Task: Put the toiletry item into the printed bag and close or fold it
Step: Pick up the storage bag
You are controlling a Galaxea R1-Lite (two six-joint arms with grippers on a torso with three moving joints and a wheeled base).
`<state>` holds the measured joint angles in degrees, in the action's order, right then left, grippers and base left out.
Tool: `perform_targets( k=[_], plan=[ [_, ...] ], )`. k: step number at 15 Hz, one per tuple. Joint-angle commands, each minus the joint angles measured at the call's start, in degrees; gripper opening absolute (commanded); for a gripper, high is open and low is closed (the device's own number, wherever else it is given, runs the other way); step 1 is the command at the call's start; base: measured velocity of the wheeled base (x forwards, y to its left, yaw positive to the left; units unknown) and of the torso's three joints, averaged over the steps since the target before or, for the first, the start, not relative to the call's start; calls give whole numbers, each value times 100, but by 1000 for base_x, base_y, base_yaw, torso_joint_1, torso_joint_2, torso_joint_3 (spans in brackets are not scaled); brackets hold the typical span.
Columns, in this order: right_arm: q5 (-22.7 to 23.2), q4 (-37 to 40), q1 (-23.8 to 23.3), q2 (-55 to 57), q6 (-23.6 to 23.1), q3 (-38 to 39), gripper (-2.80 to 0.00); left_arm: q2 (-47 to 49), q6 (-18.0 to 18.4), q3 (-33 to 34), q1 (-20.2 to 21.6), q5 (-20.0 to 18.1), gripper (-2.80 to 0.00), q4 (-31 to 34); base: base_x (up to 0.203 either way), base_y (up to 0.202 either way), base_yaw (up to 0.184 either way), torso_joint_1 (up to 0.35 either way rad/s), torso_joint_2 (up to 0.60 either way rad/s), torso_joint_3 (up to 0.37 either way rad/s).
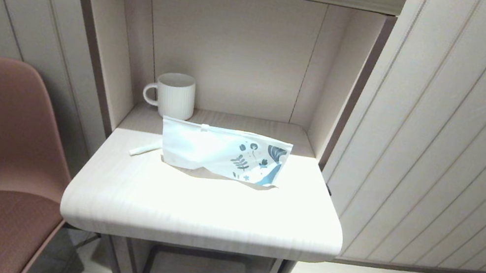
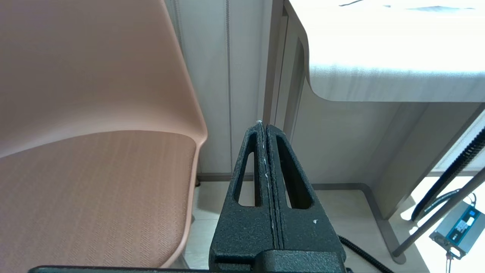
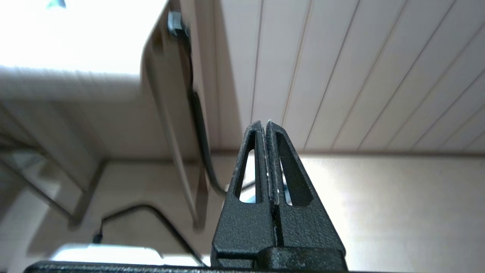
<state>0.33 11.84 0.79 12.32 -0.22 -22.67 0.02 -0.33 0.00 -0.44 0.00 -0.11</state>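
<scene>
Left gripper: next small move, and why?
Probably raise the left gripper to tabletop height and open it toward the toiletry item. It sits shut and empty below the table edge, while the stick lies outside the printed bag, by its left end. The right gripper is also low and shut.

The flat white semi-translucent plastic pouch with its blue-teal leaf print [image 1: 224, 152] looks smooth and faintly glossy on the pale, matt wood-grain desk top [image 1: 206, 205]. Behind it, the white ribbed mug [image 1: 174, 94] appears ceramic, and the terracotta chair seat [image 2: 91, 197] shows woven cloth under a smooth plastic shell.
</scene>
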Motion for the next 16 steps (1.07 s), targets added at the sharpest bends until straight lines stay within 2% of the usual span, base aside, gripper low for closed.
perform_targets(
  k=[1, 4, 7, 8, 9, 11, 12, 14, 15, 16],
  plan=[
    [23, 3, 54, 1120, 6, -901, -280, -2, -2, 0, 0, 0, -280, 2, 0, 0, 0, 0, 0, 0],
    [49, 16, 121, 2415, 224, -1849, -280, -2, -2, 0, 0, 0, -280, 2, 0, 0, 0, 0, 0, 0],
    [69, 83, 192, 4165, 928, -3062, -280, -2, -2, 0, 0, 0, -280, 2, 0, 0, 0, 0, 0, 0],
    [101, 115, 346, 4684, 1091, -3414, -280, -2, -2, 0, 0, 0, -280, 2, 0, 0, 0, 0, 0, 0],
    [151, 140, 634, 5059, 1202, -3673, 0, -2, -2, 0, 0, 0, -280, 2, 0, 0, 0, 0, 0, 0],
    [312, 303, 1548, 5562, 1301, -4114, 0, -2, -2, 0, 0, 0, -280, 2, 0, 0, 0, 0, 0, 0],
    [559, 786, 1828, 5726, 1190, -4445, 0, -2, -2, 0, 0, 0, -280, 2, 0, 0, 0, 0, 0, 0],
    [1557, 1849, 1898, 5855, 744, -5003, 0, -2, -2, 0, 0, 0, -280, 2, 0, 0, 0, 0, 0, 0],
    [1929, 2054, 1909, 5897, 618, -5109, 0, -2, -2, 0, 0, 0, -280, 2, 0, 0, 0, 0, 0, 0],
    [2013, 2086, 1922, 5982, 533, -5097, 0, -2, -2, 0, 0, 0, -280, 2, 0, 0, 0, 0, 0, 0]
  ],
)
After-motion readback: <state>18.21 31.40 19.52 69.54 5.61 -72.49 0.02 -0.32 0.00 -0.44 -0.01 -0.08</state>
